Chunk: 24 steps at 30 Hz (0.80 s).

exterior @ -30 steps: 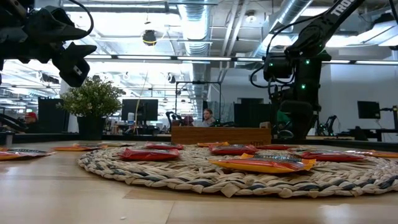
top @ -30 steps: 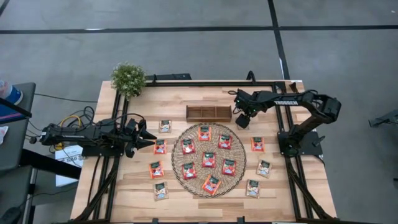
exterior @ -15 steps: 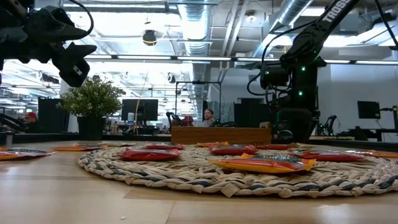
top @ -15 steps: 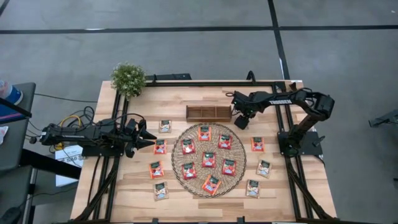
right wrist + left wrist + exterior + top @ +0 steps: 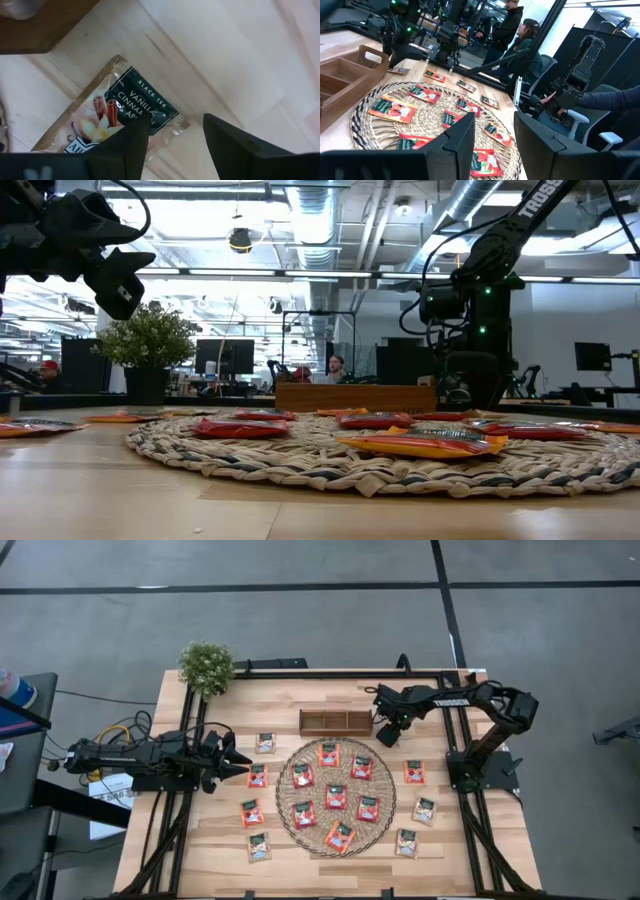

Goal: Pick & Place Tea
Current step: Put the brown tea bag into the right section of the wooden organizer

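Observation:
Several red-orange tea sachets (image 5: 335, 795) lie flat on the round woven mat (image 5: 337, 853). More red and pale sachets (image 5: 259, 846) lie on the bare wood around it. My right gripper (image 5: 388, 732) hangs open, pointing down, just off the right end of the wooden tray (image 5: 336, 720). In the right wrist view a pale sachet (image 5: 115, 107) with a dark label lies flat on the table under the right gripper (image 5: 175, 120), beside the tray's corner. My left gripper (image 5: 235, 762) waits open and level at the mat's left side, seen from its own wrist as the left gripper (image 5: 494, 117).
A potted plant (image 5: 206, 666) stands at the far left corner. The tray sits just beyond the mat's far rim. Black frame rails run along the table's left, right and far edges. People sit in the room beyond the table (image 5: 335, 368).
My right arm has drawn its elbow in and the right gripper has sunk a little toward the table beside the tray's right end. Its fingers stay apart. The sachets lie where they were.

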Each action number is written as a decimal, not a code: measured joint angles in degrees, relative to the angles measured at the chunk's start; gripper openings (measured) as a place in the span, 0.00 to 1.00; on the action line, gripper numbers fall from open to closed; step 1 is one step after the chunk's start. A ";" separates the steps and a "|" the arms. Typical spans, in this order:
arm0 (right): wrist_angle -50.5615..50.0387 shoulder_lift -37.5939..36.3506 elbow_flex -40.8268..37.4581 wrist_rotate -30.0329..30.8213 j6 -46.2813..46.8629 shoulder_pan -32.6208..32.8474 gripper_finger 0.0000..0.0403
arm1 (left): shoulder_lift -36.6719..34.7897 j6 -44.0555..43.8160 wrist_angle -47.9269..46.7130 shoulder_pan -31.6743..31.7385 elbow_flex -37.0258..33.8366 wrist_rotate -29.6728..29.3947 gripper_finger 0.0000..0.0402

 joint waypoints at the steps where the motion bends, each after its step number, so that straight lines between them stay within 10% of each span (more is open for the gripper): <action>1: 0.01 0.02 0.00 -0.09 0.03 0.02 0.44 | 0.00 0.02 0.00 0.02 0.00 0.00 0.32; 24: -0.58 0.11 -0.04 -1.15 4.39 -0.37 0.14 | 0.00 0.02 0.01 0.00 0.00 0.02 0.32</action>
